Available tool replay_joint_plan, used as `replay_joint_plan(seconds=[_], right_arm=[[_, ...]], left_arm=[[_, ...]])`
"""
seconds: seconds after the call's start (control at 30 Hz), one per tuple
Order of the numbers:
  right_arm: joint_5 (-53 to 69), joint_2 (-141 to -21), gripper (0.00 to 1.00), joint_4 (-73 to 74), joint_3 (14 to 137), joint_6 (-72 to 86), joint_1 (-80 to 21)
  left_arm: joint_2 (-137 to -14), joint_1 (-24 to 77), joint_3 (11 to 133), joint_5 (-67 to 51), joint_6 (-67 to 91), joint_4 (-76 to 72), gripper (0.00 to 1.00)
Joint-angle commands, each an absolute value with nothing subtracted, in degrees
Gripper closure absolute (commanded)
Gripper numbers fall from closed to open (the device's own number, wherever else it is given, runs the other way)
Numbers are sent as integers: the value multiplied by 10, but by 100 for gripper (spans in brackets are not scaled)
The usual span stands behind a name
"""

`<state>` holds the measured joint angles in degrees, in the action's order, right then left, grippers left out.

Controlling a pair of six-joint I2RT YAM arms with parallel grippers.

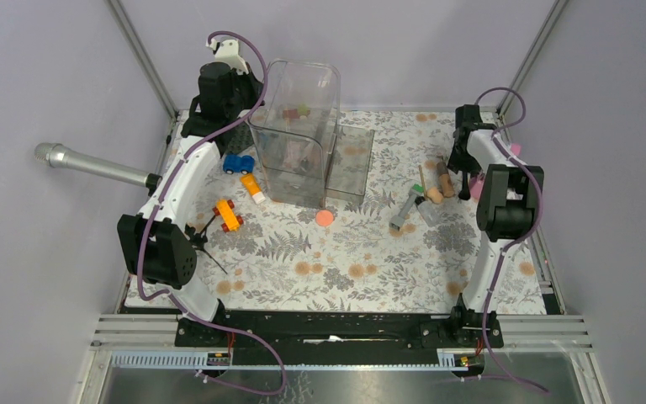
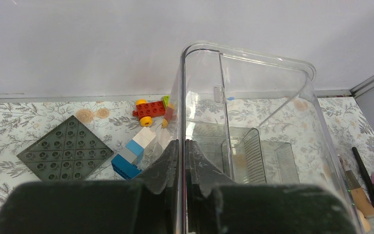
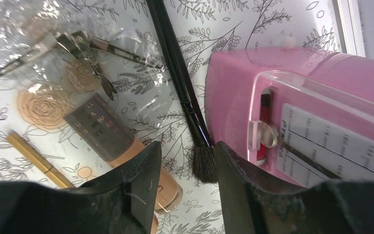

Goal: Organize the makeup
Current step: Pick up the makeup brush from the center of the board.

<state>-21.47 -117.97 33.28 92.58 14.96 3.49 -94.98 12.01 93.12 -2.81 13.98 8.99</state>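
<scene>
My left gripper (image 2: 181,144) is shut on the thin left wall of a tall clear container (image 2: 253,112), which stands at the back of the table (image 1: 294,126). My right gripper (image 3: 187,152) is open and low over a pile of makeup at the right. The bristles of a black-handled brush (image 3: 180,78) lie between its fingers. A pink case (image 3: 297,117) lies just right of them, and a foundation bottle with a grey cap (image 3: 100,127) just left. In the top view a coral disc (image 1: 325,218) and a grey tube with a green cap (image 1: 405,210) lie mid-table.
A grey baseplate (image 2: 64,148) and coloured blocks (image 2: 132,155) lie left of the container. A blue car (image 1: 237,163), an orange car (image 1: 227,215) and a silver microphone (image 1: 92,165) are on the left. A clear bag with metal tools (image 3: 53,44) and a gold pencil (image 3: 34,155) lie by the bottle.
</scene>
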Motion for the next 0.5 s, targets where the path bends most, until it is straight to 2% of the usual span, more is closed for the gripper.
replay_joint_plan(seconds=[0.0, 0.27, 0.47], right_arm=[[-222, -1196, 46, 364, 960, 113, 37], [-212, -1228, 46, 368, 959, 104, 51], [-185, -1257, 50, 369, 971, 110, 62]], left_arm=[[-978, 132, 919, -72, 142, 174, 93], [-981, 132, 918, -73, 142, 174, 93], [-985, 132, 919, -76, 144, 174, 93]])
